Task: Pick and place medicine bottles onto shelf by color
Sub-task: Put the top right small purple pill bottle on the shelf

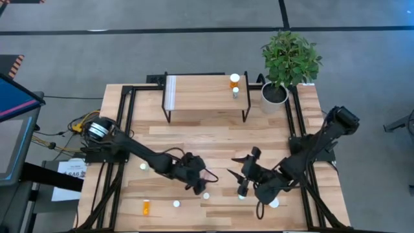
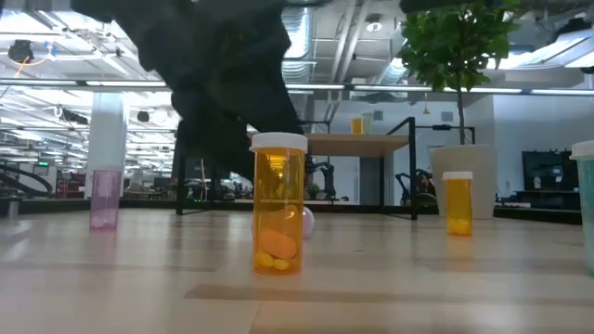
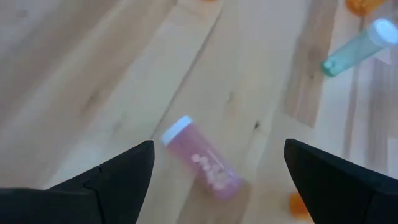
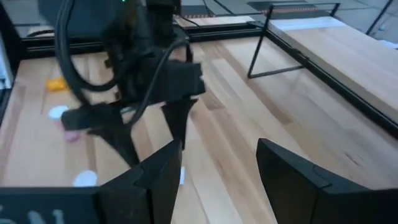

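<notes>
My left gripper (image 3: 219, 144) is open and slants down over a pink medicine bottle (image 3: 202, 158) with a white cap, which lies on its side on the table; the fingers stand on either side of it, apart from it. In the high view this gripper (image 1: 199, 185) is near the table's middle front. My right gripper (image 4: 219, 146) is open with nothing between its fingers, raised over the table (image 1: 238, 167), facing the left gripper. The shelf (image 1: 207, 97) stands at the far side, with an orange bottle (image 1: 234, 79) and a smaller bottle (image 1: 235, 92) upright on its right end.
Loose bottles stand or lie along the table's front: an orange one on its side (image 1: 145, 207), white-capped ones (image 1: 176, 204) (image 1: 274, 203), one (image 1: 143, 167) at left. A green bottle (image 3: 360, 46) stands some way from the pink one. A potted plant (image 1: 288, 61) stands right of the shelf.
</notes>
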`<action>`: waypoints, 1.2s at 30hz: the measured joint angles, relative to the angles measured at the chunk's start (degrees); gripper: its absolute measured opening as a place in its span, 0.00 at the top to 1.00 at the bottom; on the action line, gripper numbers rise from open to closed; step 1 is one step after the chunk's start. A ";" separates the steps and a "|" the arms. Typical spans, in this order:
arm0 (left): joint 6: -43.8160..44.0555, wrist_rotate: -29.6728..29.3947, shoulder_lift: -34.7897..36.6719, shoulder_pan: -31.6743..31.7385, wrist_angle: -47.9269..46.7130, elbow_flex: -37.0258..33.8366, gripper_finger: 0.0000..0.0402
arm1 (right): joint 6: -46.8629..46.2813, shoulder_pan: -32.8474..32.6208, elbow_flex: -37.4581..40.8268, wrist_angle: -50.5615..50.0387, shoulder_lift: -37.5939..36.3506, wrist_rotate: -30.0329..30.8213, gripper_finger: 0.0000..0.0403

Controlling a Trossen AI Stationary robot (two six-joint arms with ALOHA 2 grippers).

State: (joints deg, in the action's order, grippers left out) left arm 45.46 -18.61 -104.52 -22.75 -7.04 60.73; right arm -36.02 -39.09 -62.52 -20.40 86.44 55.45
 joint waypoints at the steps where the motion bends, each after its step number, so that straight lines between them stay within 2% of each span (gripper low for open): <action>1: 0.38 0.44 -0.85 0.22 -0.90 0.57 0.14 | -0.21 0.33 0.00 -0.02 0.02 -0.01 0.43; 7: 3.34 1.96 -4.87 1.27 -3.54 2.45 0.14 | -1.08 1.40 0.00 -0.39 0.04 -0.79 0.43; 12: 5.08 1.55 -5.34 1.82 -7.11 2.45 0.14 | -1.17 1.57 0.00 -0.41 0.04 -1.30 0.43; 15: 5.26 0.51 -5.32 1.82 -8.75 2.50 0.18 | -1.16 1.68 0.00 -0.42 0.06 -1.38 0.43; 27: 1.87 0.58 -5.32 1.86 -8.98 2.45 0.55 | -1.13 1.68 0.00 -0.57 0.06 -1.49 0.43; 36: -5.04 0.18 -5.29 1.84 -8.58 4.18 0.76 | -1.08 1.47 0.00 -1.65 0.06 -1.49 0.43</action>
State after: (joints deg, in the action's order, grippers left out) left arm 40.41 -18.43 -109.81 -20.91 -15.62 64.91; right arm -37.10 -37.62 -62.52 -22.06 86.50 53.95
